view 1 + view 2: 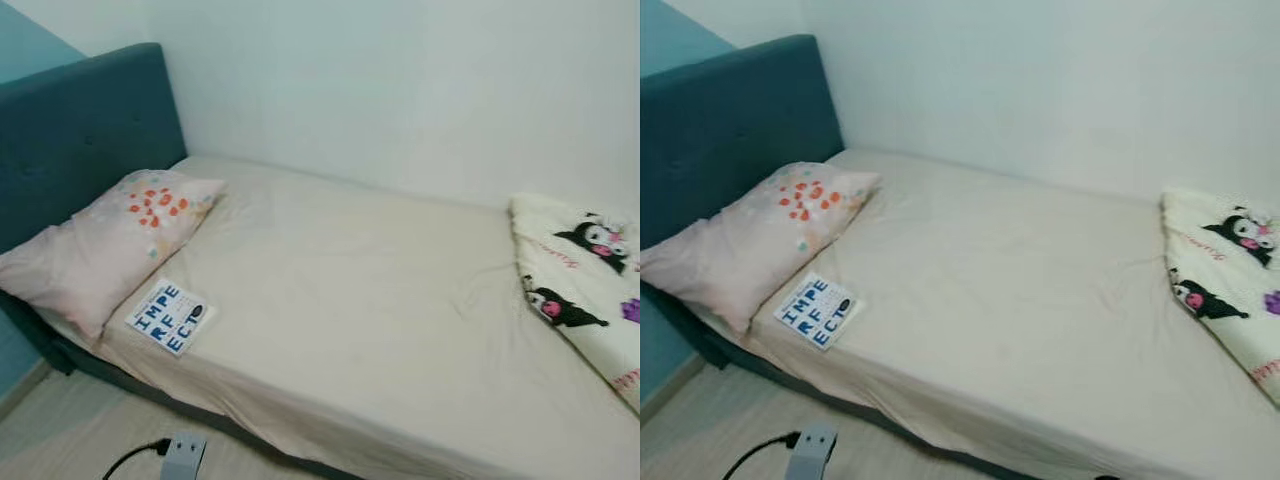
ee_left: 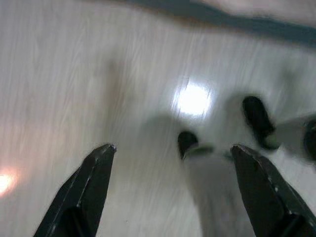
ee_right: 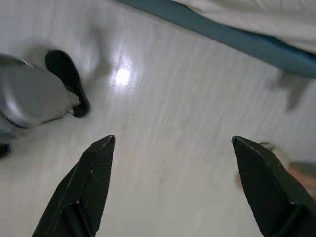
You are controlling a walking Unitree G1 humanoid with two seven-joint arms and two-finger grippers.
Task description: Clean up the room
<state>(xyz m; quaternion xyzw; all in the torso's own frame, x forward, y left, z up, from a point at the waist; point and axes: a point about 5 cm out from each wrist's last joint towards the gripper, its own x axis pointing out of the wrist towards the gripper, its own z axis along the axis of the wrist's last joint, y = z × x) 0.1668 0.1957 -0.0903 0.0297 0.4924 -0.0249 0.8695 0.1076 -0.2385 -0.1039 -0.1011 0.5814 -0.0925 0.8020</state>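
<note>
A bed [image 1: 360, 300] with a cream sheet and a teal headboard [image 1: 80, 130] stands before me against a white wall. A pale pillow [image 1: 110, 245] with orange dots lies at its head. Beside the pillow, near the mattress edge, rests a white book [image 1: 170, 316] with blue letters. A cream blanket [image 1: 585, 275] printed with black cartoon figures is bunched at the bed's right end. My left gripper [image 2: 173, 148] hangs open over the pale floor. My right gripper [image 3: 173, 140] is open too, above the floor near the teal bed base [image 3: 237, 42].
A grey part of the robot's own arm with a black cable shows in front of the pale wood floor [image 1: 60, 430] below the bed's edge. The robot's own feet [image 2: 256, 121] stand on the floor under the grippers. A teal wall [image 1: 30, 45] rises behind the headboard.
</note>
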